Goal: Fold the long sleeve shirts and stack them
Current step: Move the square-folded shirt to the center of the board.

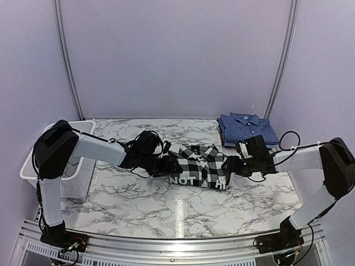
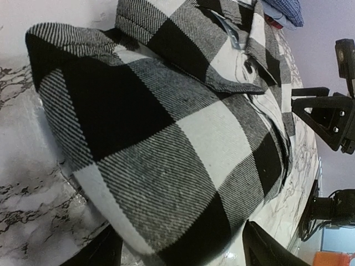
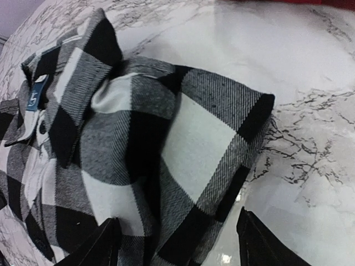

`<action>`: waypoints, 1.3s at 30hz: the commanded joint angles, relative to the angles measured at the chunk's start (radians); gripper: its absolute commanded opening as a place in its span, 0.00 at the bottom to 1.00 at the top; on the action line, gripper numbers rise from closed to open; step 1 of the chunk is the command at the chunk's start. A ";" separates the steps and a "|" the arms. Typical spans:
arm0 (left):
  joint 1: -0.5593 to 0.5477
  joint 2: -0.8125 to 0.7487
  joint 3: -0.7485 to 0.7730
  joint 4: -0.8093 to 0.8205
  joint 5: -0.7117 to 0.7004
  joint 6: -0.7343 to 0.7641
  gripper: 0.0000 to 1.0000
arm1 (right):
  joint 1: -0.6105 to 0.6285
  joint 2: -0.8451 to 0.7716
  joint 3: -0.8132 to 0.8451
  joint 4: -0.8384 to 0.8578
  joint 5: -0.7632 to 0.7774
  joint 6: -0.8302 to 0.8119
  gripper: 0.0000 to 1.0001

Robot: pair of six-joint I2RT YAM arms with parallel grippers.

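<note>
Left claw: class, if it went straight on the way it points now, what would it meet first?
The black-and-white check shirt: in the wrist view its folded edge sits between the fingers of the left claw, which stand apart, so almost any advance meets cloth. Whether it touches yet is unclear.

A white bin (image 1: 77,180) and a marble table (image 1: 166,210).
The bin stands well off to the left of the left pincer (image 1: 168,165). The table lies under the pincer and spreads all around it.
</note>
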 commanded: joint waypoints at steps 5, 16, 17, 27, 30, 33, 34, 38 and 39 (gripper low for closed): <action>-0.014 0.027 0.043 -0.013 -0.047 -0.049 0.36 | -0.006 0.172 0.056 0.155 -0.174 -0.001 0.47; -0.065 -0.312 -0.251 -0.170 -0.195 -0.148 0.26 | 0.248 0.347 0.225 0.148 -0.221 -0.047 0.25; -0.071 -0.343 -0.278 -0.183 -0.209 -0.163 0.26 | 0.268 0.358 0.236 0.141 -0.220 -0.051 0.25; -0.074 -0.561 -0.417 -0.341 -0.392 -0.226 0.68 | 0.303 0.243 0.248 -0.037 -0.126 -0.103 0.55; -0.055 -0.639 -0.414 -0.410 -0.452 -0.222 0.70 | 0.303 0.179 0.286 -0.115 -0.074 -0.116 0.61; -0.013 -0.687 -0.410 -0.432 -0.473 -0.189 0.74 | 0.303 0.162 0.345 -0.157 -0.039 -0.130 0.63; 0.007 -0.682 -0.399 -0.432 -0.462 -0.167 0.74 | 0.302 0.170 0.368 -0.154 -0.032 -0.135 0.63; 0.081 -0.602 -0.318 -0.429 -0.412 -0.074 0.69 | 0.300 0.269 0.487 -0.163 -0.034 -0.146 0.58; 0.103 -0.571 -0.299 -0.430 -0.394 -0.059 0.67 | 0.296 0.296 0.513 -0.155 -0.041 -0.145 0.55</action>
